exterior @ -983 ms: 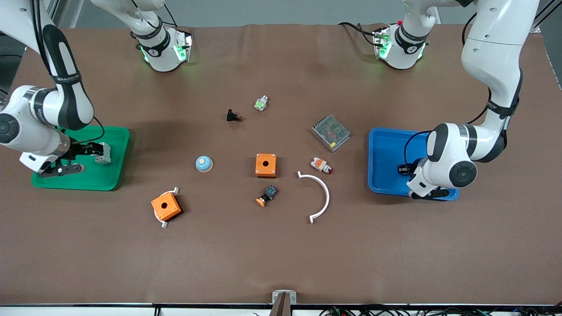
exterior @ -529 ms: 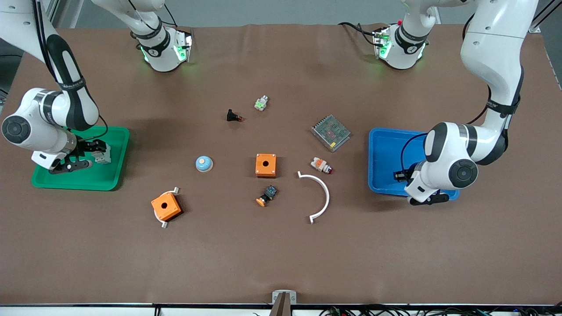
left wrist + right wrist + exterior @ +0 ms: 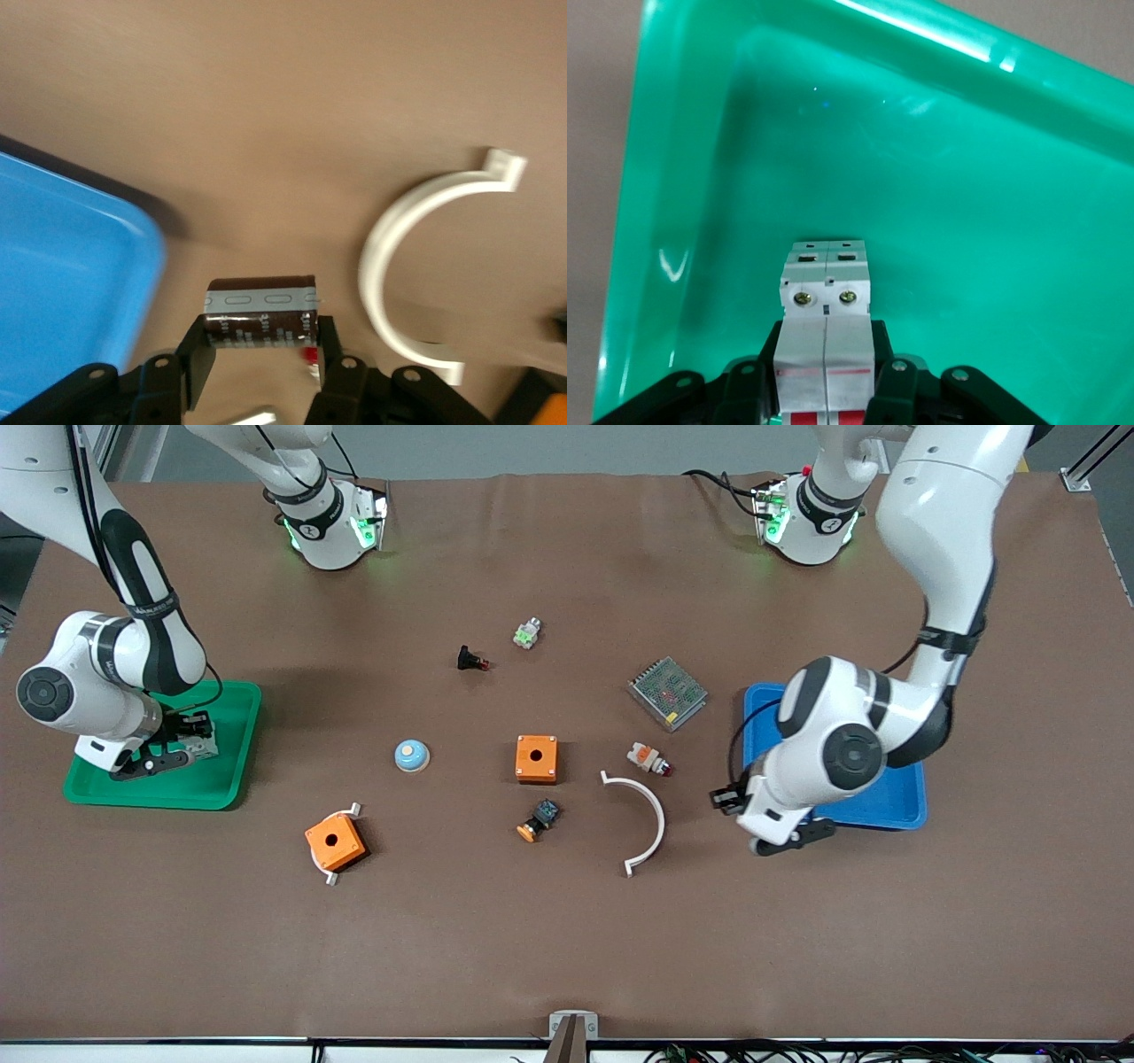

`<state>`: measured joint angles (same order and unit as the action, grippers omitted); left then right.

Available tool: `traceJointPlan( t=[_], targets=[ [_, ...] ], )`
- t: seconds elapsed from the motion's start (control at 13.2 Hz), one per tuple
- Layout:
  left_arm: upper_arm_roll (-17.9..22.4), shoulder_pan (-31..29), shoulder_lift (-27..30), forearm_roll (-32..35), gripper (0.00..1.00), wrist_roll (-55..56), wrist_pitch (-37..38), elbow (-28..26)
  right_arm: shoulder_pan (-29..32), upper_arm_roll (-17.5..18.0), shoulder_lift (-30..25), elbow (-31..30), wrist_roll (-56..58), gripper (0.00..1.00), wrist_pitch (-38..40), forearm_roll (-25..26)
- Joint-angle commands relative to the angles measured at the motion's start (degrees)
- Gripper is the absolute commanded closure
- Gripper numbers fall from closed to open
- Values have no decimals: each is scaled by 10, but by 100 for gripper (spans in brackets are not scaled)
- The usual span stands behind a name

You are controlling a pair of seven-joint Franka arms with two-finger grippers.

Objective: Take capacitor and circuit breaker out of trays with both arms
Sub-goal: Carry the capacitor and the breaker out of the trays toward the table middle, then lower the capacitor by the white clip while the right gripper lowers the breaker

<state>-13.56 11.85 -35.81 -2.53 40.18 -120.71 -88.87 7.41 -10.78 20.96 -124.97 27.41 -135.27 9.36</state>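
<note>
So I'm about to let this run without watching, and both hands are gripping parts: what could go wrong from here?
1. The left hand pinches the capacitor only at its lower edge, over bare table beside the blue tray; the round body could roll out.
2. That hand is close to the white curved bracket and might knock it when lowering.
3. The right hand has the circuit breaker by one end, low in the green tray; it could catch the rim on the way out.
</note>
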Motion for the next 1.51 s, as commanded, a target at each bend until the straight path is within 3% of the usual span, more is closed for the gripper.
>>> traceJointPlan(
  t=[0.0, 0.23, 0.45, 0.68, 0.83, 0.98, 1.06, 1.36, 1.44],
  targets=[
    [2, 33, -49, -14, 92, 55, -20, 68, -36, 21, -26, 91, -8, 99, 150, 0],
    [2, 71, -72, -48, 92, 92, -134, 69, -112, 23, -20, 200, -79, 99, 257, -35],
    [3, 107, -104, -52, 92, 109, -196, 69, -214, 23, -9, 220, -261, 99, 257, -54],
    [3, 126, -123, -49, 86, 111, -216, 67, -259, 23, 35, 237, -312, 99, 230, -134],
    [5, 138, -125, -47, 74, 112, -219, 67, -274, 23, 61, 257, -341, 99, 227, -156],
    [7, 138, -127, -46, 48, 111, -232, 67, -302, 23, 75, 273, -394, 99, 228, -162],
    [8, 138, -130, -45, 31, 110, -246, 67, -313, 23, 85, 281, -421, 99, 227, -163],
    [16, 132, -119, -44, 1, 108, -263, 63, -361, 23, 138, 325, -521, 99, 203, -176],
    [25, 131, -113, -44, 1, 108, -262, 63, -367, 23, 152, 342, -538, 99, 204, -178]
  ],
)
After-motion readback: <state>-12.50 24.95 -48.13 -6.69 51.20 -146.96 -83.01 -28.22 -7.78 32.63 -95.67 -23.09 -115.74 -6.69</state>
